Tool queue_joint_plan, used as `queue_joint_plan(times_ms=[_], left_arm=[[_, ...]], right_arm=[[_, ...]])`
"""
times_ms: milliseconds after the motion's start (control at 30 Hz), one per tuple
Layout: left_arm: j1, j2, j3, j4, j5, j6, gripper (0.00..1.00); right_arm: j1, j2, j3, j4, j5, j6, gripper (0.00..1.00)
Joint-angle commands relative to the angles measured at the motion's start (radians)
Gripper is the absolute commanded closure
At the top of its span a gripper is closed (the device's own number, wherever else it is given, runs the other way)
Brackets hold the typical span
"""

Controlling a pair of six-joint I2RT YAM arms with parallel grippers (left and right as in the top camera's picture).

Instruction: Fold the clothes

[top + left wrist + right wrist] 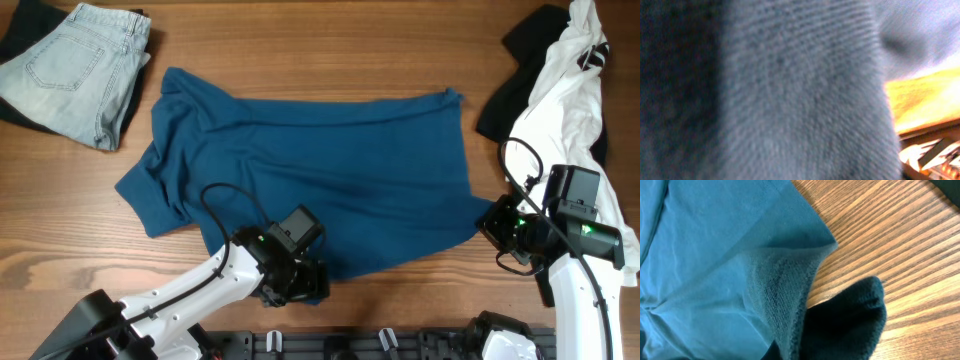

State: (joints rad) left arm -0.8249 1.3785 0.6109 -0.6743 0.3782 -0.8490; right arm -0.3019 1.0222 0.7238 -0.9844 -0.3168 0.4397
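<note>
left hand (298, 282): at the near hem of the shirt (330, 170), about mid-width. The wrist cam is filled with blurred cloth and no fingers show, so I can't tell if it's apart or clamped.
right hand (497, 222): at the near right corner of the shirt. In the wrist cam the hem is turned up off the desk (330, 50) toward the hand, inner knit showing. Fingers are hidden under cloth, but it reads as clamped on that corner.
shirt: spread mostly flat mid-desk, collar end to the left and bottom hem to the right. One short sleeve sticks out at the near left. Wrinkled, no fold made yet.
neighbours: jeans (75, 70) at the far left corner, white garment (565, 75) over black cloth at the far right. Both lie apart from the shirt, but the white one is near the right arm.
step: looks like the start of the first fold, near edge over toward the far edge.
risk 1: left grip unconfirmed. If it has no cloth, only the right corner lifts and the fold goes diagonal.
risk 2: soft knit. A thin pinch can slip mid-carry and drop the edge short.
risk 3: uneven travel of the two hands would give a skewed fold line and more wrinkles.
risk 4: the right arm could swing wide and snag the white garment, dragging it in.
risk 5: a low lift would drag the shirt across the desk instead of folding it.
</note>
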Motion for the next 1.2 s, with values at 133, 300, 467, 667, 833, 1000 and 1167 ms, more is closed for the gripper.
queue_joint_plan(times_ms=[133,300,467,667,833,1000,1167], left_arm=[[-0.002,0.040,0.011,0.013,-0.059,-0.024,0.44],[-0.002,0.062,0.011,0.010,-0.042,-0.048,0.96],[-0.002,0.061,0.012,0.049,0.020,-0.050,0.96],[-0.002,0.027,0.044,0.081,0.048,-0.054,0.96],[-0.002,-0.042,0.058,0.080,0.017,-0.054,0.96],[-0.002,-0.125,0.058,0.025,-0.030,-0.054,0.96],[-0.002,-0.219,0.058,-0.120,-0.075,-0.055,0.96]], right_arm=[[0.002,0.004,0.011,0.003,-0.022,-0.021,0.96],[0.002,0.004,0.011,0.003,-0.022,-0.021,0.96],[0.002,0.004,0.011,0.001,-0.022,-0.021,0.96],[0.002,0.004,0.011,0.001,-0.021,-0.022,0.96],[0.002,0.004,0.011,0.005,-0.022,-0.021,0.96],[0.002,0.004,0.011,0.013,-0.021,-0.021,0.96],[0.002,0.004,0.011,0.024,-0.021,-0.021,0.96]])
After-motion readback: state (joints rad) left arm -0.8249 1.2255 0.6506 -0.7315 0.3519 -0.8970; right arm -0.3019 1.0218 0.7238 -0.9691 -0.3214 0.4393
